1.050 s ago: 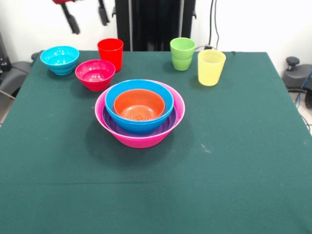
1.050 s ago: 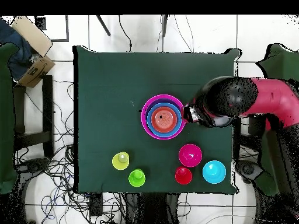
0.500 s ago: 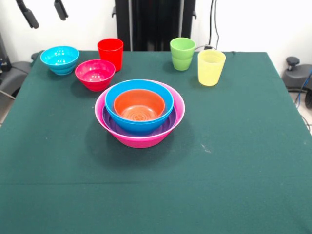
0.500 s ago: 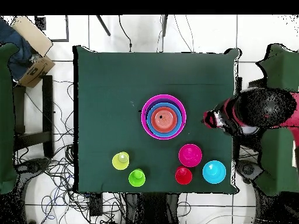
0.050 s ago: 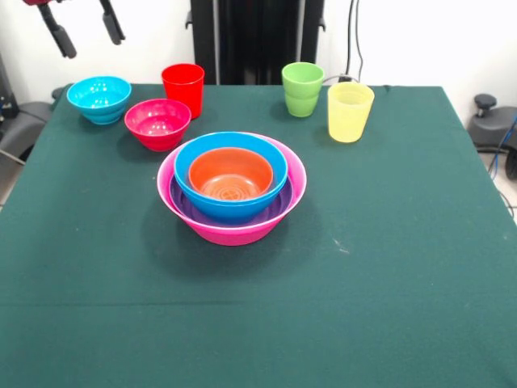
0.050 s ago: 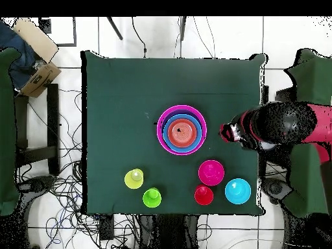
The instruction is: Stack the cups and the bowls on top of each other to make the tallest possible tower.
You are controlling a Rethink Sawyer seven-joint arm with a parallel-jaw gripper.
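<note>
— Front view, containers?
— Large glossy pink plastic bowl (image 5: 232, 229) mid-worktop (image 5: 388, 267) nests purple, blue, orange bowls. Loose behind: two small bowls, three tumblers.
— Pincer (image 5: 85, 30)?
— Wide apart, empty, high beside nested bowls.

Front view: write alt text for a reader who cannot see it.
A nested tower of bowls, orange in blue in purple in pink, sits mid-table on green cloth. Behind stand a magenta bowl, cyan bowl, and red, green and yellow cups; the open gripper hangs top left.
</note>
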